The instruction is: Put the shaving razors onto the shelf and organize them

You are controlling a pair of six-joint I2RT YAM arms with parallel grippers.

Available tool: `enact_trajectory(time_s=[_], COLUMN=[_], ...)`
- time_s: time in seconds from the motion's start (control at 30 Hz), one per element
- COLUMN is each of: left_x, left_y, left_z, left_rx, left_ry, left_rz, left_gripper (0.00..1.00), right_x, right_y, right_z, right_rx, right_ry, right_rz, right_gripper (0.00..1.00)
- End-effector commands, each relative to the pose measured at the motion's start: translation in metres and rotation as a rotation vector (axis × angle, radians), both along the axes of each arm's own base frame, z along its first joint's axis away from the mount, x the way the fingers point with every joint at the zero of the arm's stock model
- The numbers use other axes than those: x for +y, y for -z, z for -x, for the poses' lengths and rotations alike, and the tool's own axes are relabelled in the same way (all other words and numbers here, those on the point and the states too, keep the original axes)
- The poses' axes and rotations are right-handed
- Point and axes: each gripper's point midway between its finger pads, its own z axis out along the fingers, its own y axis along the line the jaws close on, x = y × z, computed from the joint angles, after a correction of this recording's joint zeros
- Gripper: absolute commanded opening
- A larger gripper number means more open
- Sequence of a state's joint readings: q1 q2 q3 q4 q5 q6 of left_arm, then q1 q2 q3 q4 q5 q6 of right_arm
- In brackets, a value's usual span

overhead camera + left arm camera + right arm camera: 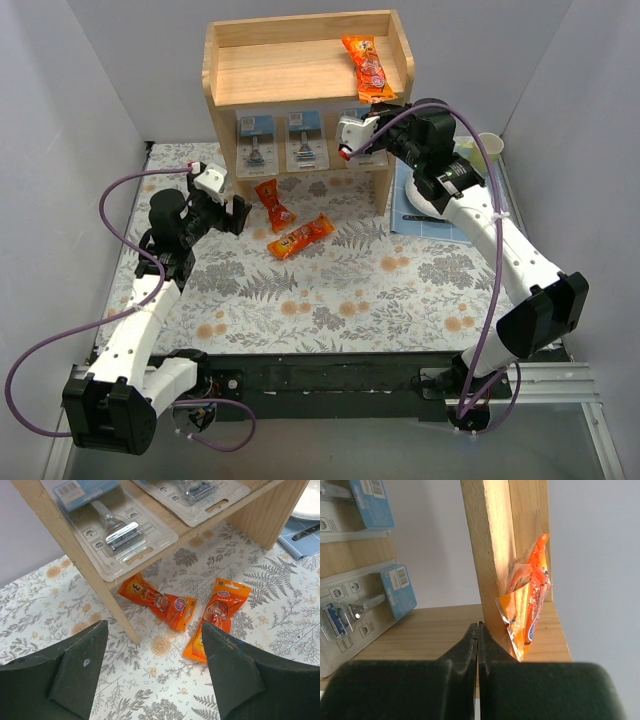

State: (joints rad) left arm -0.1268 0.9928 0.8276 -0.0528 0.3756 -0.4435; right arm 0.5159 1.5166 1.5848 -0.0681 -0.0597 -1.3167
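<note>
The wooden shelf point(290, 75) stands at the back of the table. Three shaving razor packs lie side by side on its lower tier, one on the left point(256, 140), one beside it point(305, 140) and one at the right end. They also show in the left wrist view point(110, 527) point(195, 495) and in the right wrist view point(357, 610) point(355, 505). The third pack is partly hidden behind my right gripper. My right gripper point(350, 135) is at the right end of the lower tier, and its jaws point(478, 625) are shut with nothing seen between them. My left gripper point(235, 213) point(154, 627) is open and empty above the table, left of the shelf's front.
Two orange snack packets point(273, 205) point(301, 236) lie on the floral cloth before the shelf. A third point(368, 68) hangs over the top tier's front edge. A blue mat with a white plate point(420, 200) and a cup point(488, 145) sit right of the shelf. White walls enclose the sides.
</note>
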Motion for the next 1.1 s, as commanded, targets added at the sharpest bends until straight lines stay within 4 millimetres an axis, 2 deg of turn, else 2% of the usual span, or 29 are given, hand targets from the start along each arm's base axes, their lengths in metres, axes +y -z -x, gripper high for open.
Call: enact_trajectory(time_s=[0.0,0.1,0.2,0.27,0.3,0.33,0.37,0.4,0.43,0.47,0.5,0.53,0.6,0.63,0.7,0.77,0.8,0.87,0.9,0.97,1.0,1.07], left_x=[-0.001,-0.002,-0.002,-0.002,-0.001,-0.001,-0.001,-0.003,-0.004,-0.006,-0.006,-0.006,-0.006,-0.006,-0.005,-0.003,-0.002,-0.001,-0.001,0.001,0.001,0.001], left_y=[0.002,0.006,0.007,0.008,0.009,0.013,0.016,0.018,0.022,0.025,0.029,0.032,0.041,0.045,0.054,0.058,0.060,0.063,0.063,0.064,0.065,0.066], left_z=[0.007,0.008,0.008,0.008,0.008,0.008,0.009,0.011,0.013,0.015,0.017,0.020,0.025,0.027,0.033,0.037,0.039,0.042,0.043,0.044,0.045,0.046], left_rx=[0.000,0.009,0.013,0.014,0.017,0.026,0.032,0.040,0.051,0.061,0.082,0.094,0.132,0.144,0.168,0.181,0.187,0.198,0.201,0.207,0.209,0.215], left_ry=[0.010,0.014,0.014,0.011,0.008,0.006,0.008,0.021,0.030,0.039,0.040,0.040,0.038,0.040,0.039,0.037,0.036,0.034,0.035,0.035,0.035,0.037], left_rz=[-0.002,0.001,0.002,0.000,0.001,0.000,0.000,0.001,0.002,0.002,0.010,0.015,0.020,0.020,0.009,-0.004,-0.008,-0.020,-0.024,-0.034,-0.036,-0.041], left_gripper=[0.75,0.75,0.75,0.75,0.75,0.75,0.75,0.77,0.77,0.77,0.77,0.77,0.77,0.77,0.77,0.78,0.78,0.78,0.78,0.78,0.78,0.78], right_x=[-0.003,-0.002,0.003,0.001,0.006,0.007,0.011,0.020,0.022,0.025,0.031,0.037,0.048,0.051,0.060,0.067,0.071,0.079,0.085,0.093,0.097,0.102], right_y=[-0.055,-0.056,-0.037,-0.034,-0.022,-0.023,-0.013,-0.004,0.017,0.027,0.029,0.065,0.093,0.118,0.146,0.167,0.186,0.195,0.213,0.222,0.242,0.255], right_z=[0.000,0.000,0.007,0.017,0.024,0.035,0.043,0.056,0.069,0.078,0.095,0.104,0.124,0.129,0.137,0.138,0.133,0.127,0.121,0.114,0.109,0.106], right_rx=[-0.135,-0.134,-0.055,-0.012,0.037,0.078,0.123,0.161,0.215,0.263,0.283,0.372,0.444,0.500,0.565,0.605,0.647,0.675,0.720,0.754,0.779,0.808], right_ry=[-0.010,-0.018,-0.059,-0.076,-0.110,-0.135,-0.166,-0.241,-0.270,-0.295,-0.355,-0.380,-0.450,-0.460,-0.500,-0.527,-0.528,-0.545,-0.553,-0.569,-0.583,-0.609], right_rz=[-0.058,-0.064,-0.043,-0.081,-0.098,-0.147,-0.150,-0.146,-0.136,-0.166,-0.184,-0.169,-0.138,-0.123,-0.095,-0.077,-0.057,-0.040,-0.021,0.000,0.038,0.064], right_gripper=[0.01,0.01,0.01,0.01,0.01,0.01,0.02,0.11,0.22,0.40,0.46,0.50,0.54,0.55,0.56,0.56,0.56,0.56,0.55,0.55,0.55,0.56])
